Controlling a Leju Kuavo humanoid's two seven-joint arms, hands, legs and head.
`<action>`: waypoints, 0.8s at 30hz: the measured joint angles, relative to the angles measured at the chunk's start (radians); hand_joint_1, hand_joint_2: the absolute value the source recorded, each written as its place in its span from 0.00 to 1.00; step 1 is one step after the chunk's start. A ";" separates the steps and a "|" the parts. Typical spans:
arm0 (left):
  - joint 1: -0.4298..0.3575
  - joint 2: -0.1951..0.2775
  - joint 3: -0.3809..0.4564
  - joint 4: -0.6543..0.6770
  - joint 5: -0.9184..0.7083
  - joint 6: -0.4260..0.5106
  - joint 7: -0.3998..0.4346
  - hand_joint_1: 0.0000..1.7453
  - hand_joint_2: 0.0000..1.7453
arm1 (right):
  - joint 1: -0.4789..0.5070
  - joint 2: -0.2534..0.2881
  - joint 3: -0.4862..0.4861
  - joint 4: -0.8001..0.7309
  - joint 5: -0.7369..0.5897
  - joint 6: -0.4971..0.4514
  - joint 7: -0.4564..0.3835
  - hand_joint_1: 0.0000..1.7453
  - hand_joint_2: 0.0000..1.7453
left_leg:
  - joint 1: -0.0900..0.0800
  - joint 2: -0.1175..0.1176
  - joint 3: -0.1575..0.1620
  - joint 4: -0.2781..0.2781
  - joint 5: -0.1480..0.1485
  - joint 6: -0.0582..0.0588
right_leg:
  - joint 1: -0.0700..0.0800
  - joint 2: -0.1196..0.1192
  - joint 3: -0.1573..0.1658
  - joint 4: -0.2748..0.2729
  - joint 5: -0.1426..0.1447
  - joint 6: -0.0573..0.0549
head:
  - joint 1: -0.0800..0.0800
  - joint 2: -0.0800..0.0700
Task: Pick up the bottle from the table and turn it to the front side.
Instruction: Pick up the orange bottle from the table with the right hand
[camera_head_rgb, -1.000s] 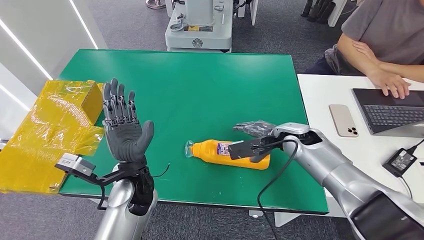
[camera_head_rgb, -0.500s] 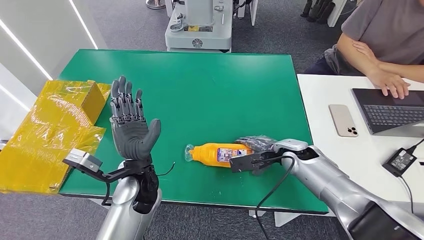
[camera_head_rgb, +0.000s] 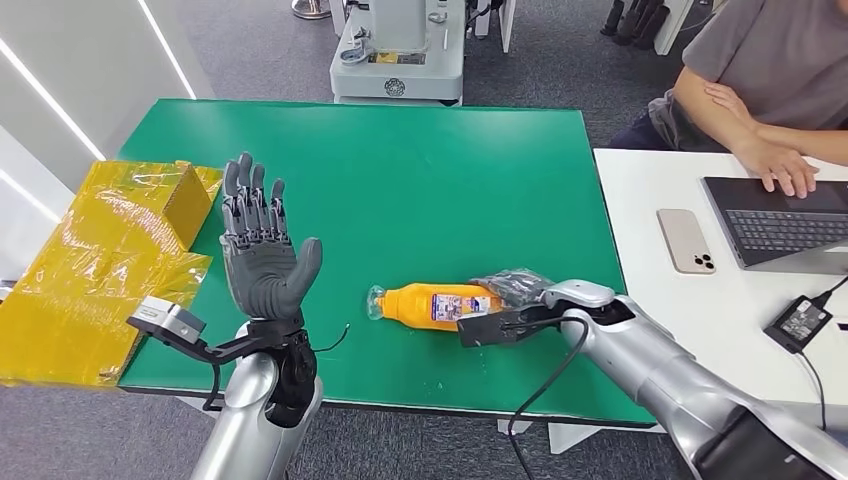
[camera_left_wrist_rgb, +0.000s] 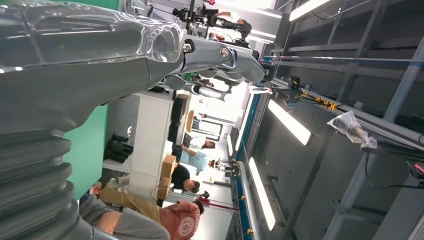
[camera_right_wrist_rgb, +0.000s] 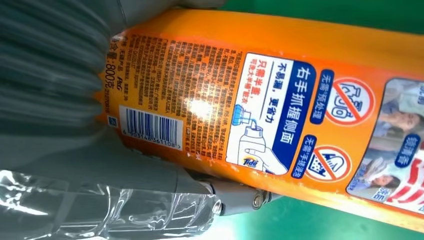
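The orange Tide detergent bottle lies on its side near the green table's front edge, right hand wrapped round its base—lift squarely, then roll the barcode face away—left hand spread, idle.

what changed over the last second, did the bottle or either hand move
The right hand drew back toward the table's near edge and closed around the orange bottle's base; the bottle shifted a little and now lies nearly level, with its back label and barcode showing in the right wrist view. The left hand shifted slightly sideways, palm still open. The yellow wrapped box, phone and laptop stayed put.
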 joint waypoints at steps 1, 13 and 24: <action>0.000 0.000 0.000 0.000 -0.002 0.000 0.000 0.00 1.00 | 0.001 0.002 0.000 0.000 0.002 -0.008 -0.001 1.00 1.00 | 0.000 0.000 0.000 0.000 0.000 0.000 | 0.000 0.000 0.000 0.000 0.000 0.000 | 0.000 0.000; 0.002 0.000 0.001 0.000 -0.015 -0.005 0.000 0.00 1.00 | 0.014 0.020 -0.001 0.000 0.010 -0.063 -0.007 1.00 1.00 | 0.000 0.000 0.000 0.000 0.000 0.000 | 0.000 0.000 0.000 0.000 0.000 0.000 | 0.000 0.000; 0.056 -0.001 0.016 -0.044 -0.066 -0.022 0.000 0.00 1.00 | 0.102 0.082 -0.169 -0.092 0.048 -0.452 0.052 1.00 1.00 | 0.000 0.000 -0.001 0.000 0.000 0.000 | 0.000 0.000 -0.001 0.000 0.000 0.000 | 0.000 0.000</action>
